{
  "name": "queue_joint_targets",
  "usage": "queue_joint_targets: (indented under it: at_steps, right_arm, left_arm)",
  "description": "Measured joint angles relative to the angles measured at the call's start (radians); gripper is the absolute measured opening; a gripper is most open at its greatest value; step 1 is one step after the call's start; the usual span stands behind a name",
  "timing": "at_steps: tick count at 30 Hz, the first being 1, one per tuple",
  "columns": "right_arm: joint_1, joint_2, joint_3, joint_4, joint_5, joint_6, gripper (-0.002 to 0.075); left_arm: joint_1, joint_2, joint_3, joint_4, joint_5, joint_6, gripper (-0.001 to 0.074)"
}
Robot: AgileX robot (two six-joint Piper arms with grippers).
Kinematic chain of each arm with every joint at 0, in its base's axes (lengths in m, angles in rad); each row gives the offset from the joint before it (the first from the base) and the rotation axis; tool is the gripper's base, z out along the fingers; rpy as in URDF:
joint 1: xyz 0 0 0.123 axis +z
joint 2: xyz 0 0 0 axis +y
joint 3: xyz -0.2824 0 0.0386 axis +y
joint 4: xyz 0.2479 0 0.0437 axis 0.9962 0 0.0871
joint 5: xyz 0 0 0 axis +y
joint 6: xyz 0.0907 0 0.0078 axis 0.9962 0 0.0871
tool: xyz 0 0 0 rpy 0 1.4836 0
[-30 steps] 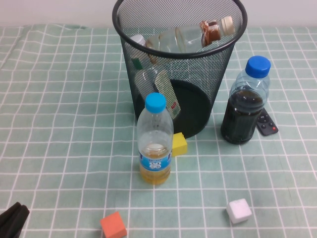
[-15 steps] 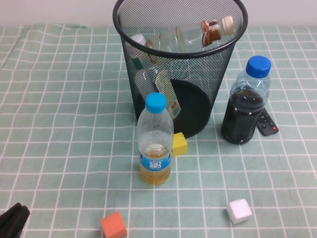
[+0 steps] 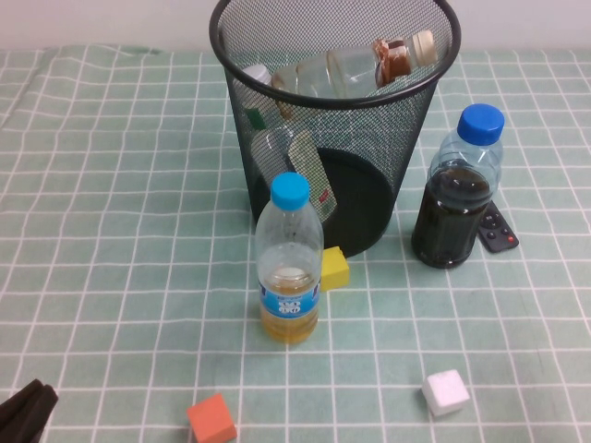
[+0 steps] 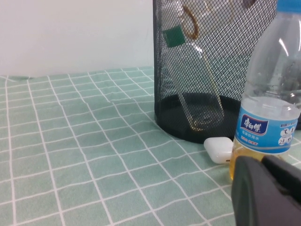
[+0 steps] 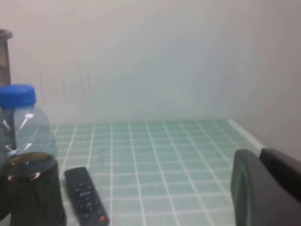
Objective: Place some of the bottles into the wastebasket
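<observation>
The black wire-mesh wastebasket [image 3: 392, 138] stands at the back middle of the table. Both bottles are inside it. The beige-capped bottle [image 3: 346, 69] lies across the top near the rim. The white-capped bottle with the green neck band [image 3: 277, 138] leans inside, and it shows through the mesh in the left wrist view [image 4: 188, 70]. My left gripper [image 3: 23, 413] is shut and empty at the front left corner, far from the wastebasket [image 4: 162, 84]; its jaws [image 4: 263, 162] show closed together. My right gripper [image 5: 258, 153] is shut and empty, out of the high view.
A light-blue-capped bottle with yellow liquid [image 3: 289, 263] stands before the basket, beside a yellow cube [image 3: 333, 268]. A dark-blue-capped bottle with dark liquid [image 3: 457, 194] and a black remote [image 3: 499, 231] stand right. An orange cube [image 3: 212, 420] and white cube [image 3: 446, 392] lie in front.
My left gripper has slipped slightly lower toward the front left corner. Nothing else has moved.
</observation>
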Motion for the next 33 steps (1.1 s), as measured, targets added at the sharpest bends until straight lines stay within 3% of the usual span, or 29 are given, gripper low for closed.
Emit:
queue_joint_targets:
  at_steps: [4, 5, 7, 18, 33]
  right_arm:
    - [-0.002, 0.0, 0.035, 0.689, 0.051, -0.727, 0.0]
    - [-0.002, -0.005, 0.05, 0.811, 0.059, -0.886, 0.0]
    - [-0.002, -0.005, 0.085, 0.903, 0.059, -1.003, 0.0]
    - [-0.002, -0.005, 0.082, 0.803, 0.318, -0.89, 0.0]
    - [-0.002, -0.005, 0.082, 0.798, 0.318, -0.814, 0.0]
  left_arm:
    - [0.0, 0.0, 0.0, 0.0, 0.007, 0.0, -0.0005]
    - [0.0, 0.0, 0.0, 0.0, 0.01, 0.0, -0.0005]
    - [0.0, 0.0, 0.0, 0.0, 0.011, 0.0, -0.0005]
    - [0.0, 0.0, 0.0, 0.0, 0.011, 0.0, -0.0005]
    - [0.0, 0.0, 0.0, 0.0, 0.011, 0.0, -0.0005]
